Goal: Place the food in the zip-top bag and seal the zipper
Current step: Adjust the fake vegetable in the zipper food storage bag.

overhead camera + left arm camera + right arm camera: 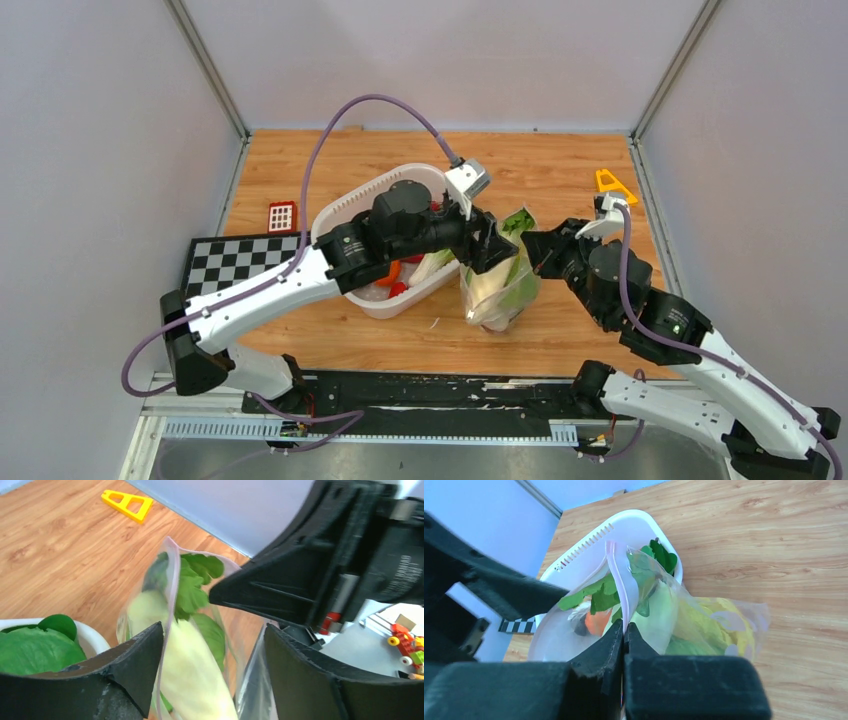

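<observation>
Only blurred lettering [406,566] marks right pincer [216,593] gripping zip-top bag [195,650].

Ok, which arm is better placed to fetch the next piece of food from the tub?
Left. The left gripper is open and holds nothing at the mouth of the zip-top bag, right beside the white tub. The right gripper is shut on the bag's pink zipper, holding it up, so it should probably stay.

Left arm [262,295], right arm [720,380]: white links, black joints. Purple cables [380,97] ran along each. Left pincer fingers [135,665] looked black, perhaps rubbery.
</observation>
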Tool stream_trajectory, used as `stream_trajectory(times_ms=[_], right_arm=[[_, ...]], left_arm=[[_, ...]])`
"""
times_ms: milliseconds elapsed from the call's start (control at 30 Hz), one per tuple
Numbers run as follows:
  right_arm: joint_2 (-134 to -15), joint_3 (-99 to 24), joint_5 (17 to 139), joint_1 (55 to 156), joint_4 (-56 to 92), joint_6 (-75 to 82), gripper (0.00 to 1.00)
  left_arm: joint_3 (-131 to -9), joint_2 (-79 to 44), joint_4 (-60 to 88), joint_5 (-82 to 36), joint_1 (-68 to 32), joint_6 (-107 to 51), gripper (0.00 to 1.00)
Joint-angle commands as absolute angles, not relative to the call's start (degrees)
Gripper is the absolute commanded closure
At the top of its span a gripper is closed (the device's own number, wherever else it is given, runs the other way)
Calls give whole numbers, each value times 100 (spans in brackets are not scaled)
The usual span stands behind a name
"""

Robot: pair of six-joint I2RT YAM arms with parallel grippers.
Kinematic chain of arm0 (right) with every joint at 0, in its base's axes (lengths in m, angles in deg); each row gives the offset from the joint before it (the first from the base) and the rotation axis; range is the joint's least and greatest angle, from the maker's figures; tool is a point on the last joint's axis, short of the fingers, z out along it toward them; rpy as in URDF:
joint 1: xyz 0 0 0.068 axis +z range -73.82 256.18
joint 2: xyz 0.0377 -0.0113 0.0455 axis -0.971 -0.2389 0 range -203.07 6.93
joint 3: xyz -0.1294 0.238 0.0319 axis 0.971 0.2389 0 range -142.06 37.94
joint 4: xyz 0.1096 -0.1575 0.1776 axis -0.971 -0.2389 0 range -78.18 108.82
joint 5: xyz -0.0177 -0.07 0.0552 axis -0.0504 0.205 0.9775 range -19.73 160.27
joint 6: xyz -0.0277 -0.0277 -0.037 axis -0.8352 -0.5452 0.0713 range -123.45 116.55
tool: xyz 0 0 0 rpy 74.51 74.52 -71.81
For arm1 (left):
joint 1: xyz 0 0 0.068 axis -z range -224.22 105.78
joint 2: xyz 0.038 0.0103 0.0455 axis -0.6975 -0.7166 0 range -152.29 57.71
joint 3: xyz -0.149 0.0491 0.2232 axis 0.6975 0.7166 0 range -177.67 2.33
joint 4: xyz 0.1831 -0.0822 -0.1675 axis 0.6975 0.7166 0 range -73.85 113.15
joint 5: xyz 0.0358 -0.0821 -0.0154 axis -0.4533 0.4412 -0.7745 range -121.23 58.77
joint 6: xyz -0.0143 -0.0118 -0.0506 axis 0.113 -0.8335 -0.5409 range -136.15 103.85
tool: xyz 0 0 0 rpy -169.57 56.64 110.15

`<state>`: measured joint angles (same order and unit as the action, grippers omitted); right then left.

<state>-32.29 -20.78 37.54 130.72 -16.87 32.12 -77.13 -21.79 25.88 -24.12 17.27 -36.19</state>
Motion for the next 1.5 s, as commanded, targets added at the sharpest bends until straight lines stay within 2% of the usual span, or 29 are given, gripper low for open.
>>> stream_trajectory(times_ms=[0, 133, 267, 433, 533, 867, 1167, 1300, 1467], right_arm=[[-3347, -2393, 3453, 13015, -993, 3421, 100], [-3416, -2403, 3334, 12969, -954, 3506, 100], [-3469, -2359, 3325, 12900, -768, 3552, 100], [-3568, -2437, 3301, 12769, -711, 3516, 100], [-3606, -2412, 3308, 12689, -636, 3517, 100], [-3784, -2449, 3472, 12411, -584, 3509, 100], [-3761, -2414, 3740, 12336, -559, 3603, 100], [-3679, -2388, 3734, 12329, -588, 3598, 100], [-3627, -2414, 3719, 12301, -631, 3514, 100]], left_arm=[[-8040, -1581, 2820, -2212, 1764, -3218, 16], [-7812, -1028, 3169, -2601, 1758, -3039, 11], [-7317, -586, 3355, -3176, 1758, -3113, 9], [-5965, -6, 2645, -3231, 1830, -3740, 10], [-5623, 213, 2221, -3368, 2100, -3877, 11], [-5004, 330, 2022, -4971, 3508, -3656, 12], [-4296, -258, 495, -6785, 3787, -3416, 14], [-4307, -530, -159, -6897, 3787, -3106, 28], [-4248, -610, -486, -6840, 3787, -2989, 63]])
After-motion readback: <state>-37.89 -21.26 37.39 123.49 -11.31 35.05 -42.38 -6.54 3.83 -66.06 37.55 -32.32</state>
